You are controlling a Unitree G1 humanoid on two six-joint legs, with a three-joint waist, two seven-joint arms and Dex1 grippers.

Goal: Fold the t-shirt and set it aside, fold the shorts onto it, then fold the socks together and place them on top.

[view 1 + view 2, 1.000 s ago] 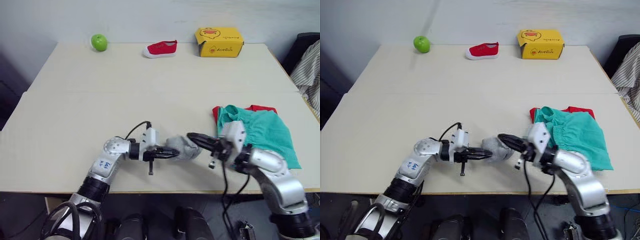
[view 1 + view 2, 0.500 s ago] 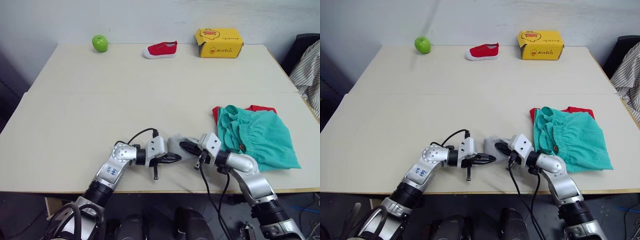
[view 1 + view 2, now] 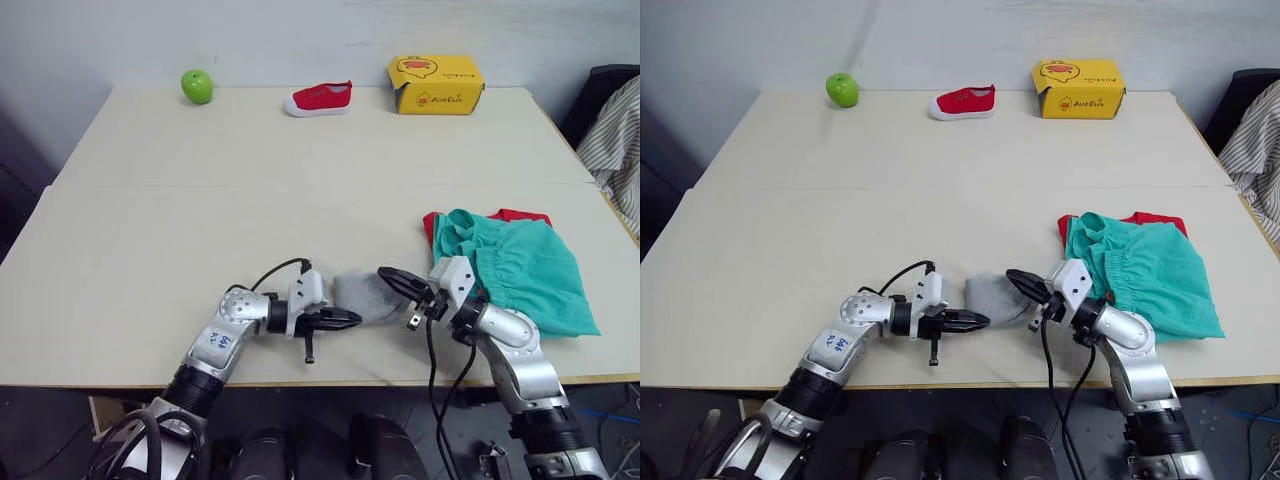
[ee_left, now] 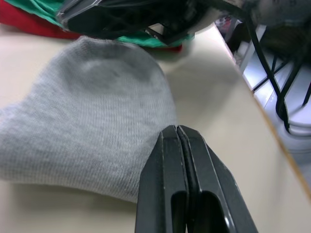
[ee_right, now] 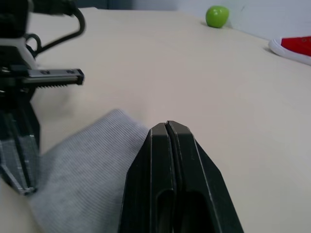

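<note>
While both arms lie low over the near edge of the pale beige counter (image 3: 300, 200), the scene reads as follows.

Left hand (image 3: 345, 318): fingers pressed together with nothing between them; tips point toward the socks and sit just at their near edge, as the left wrist view shows.

Right hand (image 3: 392, 281): fingers likewise pressed together on nothing; tips rest at the right-hand edge of the socks, whether touching the fabric I cannot tell.

Socks: small light grey knitted fabric socks (image 3: 364, 296), lying flat on the counter between the two hands, bunched as one rounded patch.

Shorts: teal green fabric shorts with a gathered waistband (image 3: 520, 270), lying on the right part of the counter, spread on top of the t-shirt.

T-shirt: bright red fabric t-shirt (image 3: 521, 215), under the shorts; a strip shows along the far edge and at the left corner.

Far edge of counter: round green apple (image 3: 197, 86) at the left, small red canvas shoe with a white sole (image 3: 320, 99) in the middle, yellow cardboard box with a printed cartoon face (image 3: 436, 84) to the right; all well apart from the clothes.
</note>
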